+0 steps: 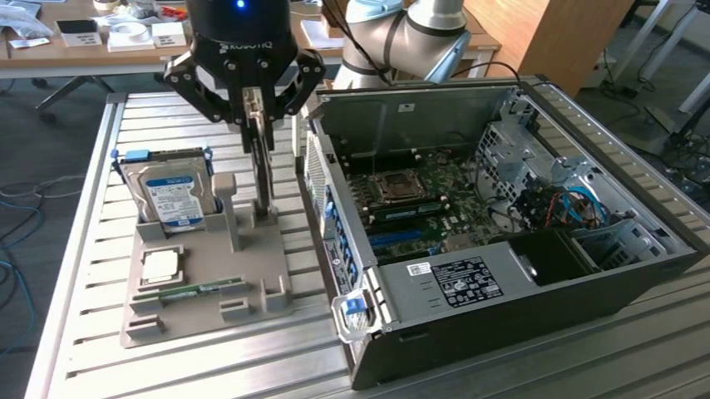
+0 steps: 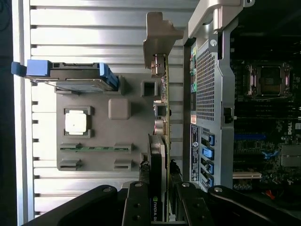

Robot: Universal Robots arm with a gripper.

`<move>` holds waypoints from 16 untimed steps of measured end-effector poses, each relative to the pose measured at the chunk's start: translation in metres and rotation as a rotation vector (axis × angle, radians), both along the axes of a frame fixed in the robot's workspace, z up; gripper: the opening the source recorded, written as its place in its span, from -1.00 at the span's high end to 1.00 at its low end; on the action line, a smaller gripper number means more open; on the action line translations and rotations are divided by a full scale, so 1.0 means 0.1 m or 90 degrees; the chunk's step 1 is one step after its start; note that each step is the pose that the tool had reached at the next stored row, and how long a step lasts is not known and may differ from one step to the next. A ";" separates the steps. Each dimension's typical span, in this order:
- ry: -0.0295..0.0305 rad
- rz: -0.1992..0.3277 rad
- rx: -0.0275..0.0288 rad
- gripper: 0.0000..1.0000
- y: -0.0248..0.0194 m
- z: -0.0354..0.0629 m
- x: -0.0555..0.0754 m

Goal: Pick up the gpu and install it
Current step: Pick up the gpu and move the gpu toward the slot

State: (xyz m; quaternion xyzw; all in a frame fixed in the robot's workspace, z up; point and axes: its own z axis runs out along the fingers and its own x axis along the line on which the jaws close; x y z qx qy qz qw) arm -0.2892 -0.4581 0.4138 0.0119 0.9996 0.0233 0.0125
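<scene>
The gripper (image 1: 258, 112) pinches the gpu (image 1: 263, 174) by its top edge, in the upper left of the exterior view. The card is held upright in the air above the grey holder (image 1: 189, 314), just beside the open computer case (image 1: 477, 337).

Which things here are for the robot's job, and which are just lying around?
For the job: the gpu, pinched in the gripper; the open computer case.

Just lying about: the hard drive, the CPU chip, the RAM stick, the grey holder under them.
</scene>
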 end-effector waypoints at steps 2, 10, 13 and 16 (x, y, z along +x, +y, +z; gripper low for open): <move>-0.0001 0.000 0.0001 0.47 0.000 0.021 0.00; -0.0001 0.000 0.0001 0.47 0.000 0.063 0.00; 0.0000 0.000 0.0001 0.47 0.000 0.064 0.00; 0.0001 0.000 0.0000 0.47 0.000 0.065 0.01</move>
